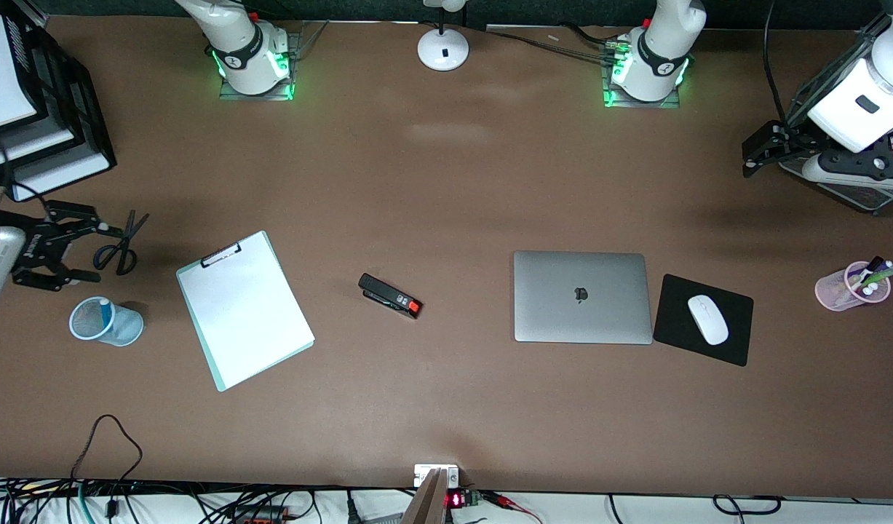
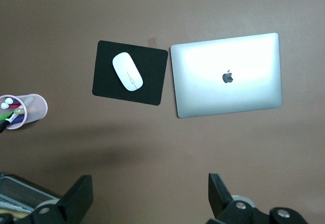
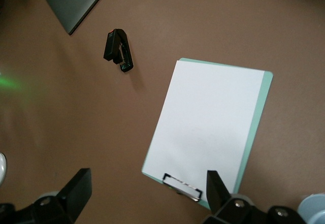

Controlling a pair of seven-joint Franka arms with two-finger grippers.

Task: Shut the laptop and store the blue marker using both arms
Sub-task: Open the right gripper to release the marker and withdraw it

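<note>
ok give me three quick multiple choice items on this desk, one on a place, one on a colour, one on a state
1. What lies right beside the laptop, toward the left arm's end of the table?
A) clipboard
B) black mouse pad
C) scissors

2. What colour is the mouse?
A) white
B) red
C) green

3. How is the laptop's lid?
A) propped half open
B) fully open
C) shut flat

Answers:
1 B, the pad sits at the laptop's edge.
2 A, it shows white on the black pad.
3 C, only the flat lid with its logo shows.
</note>
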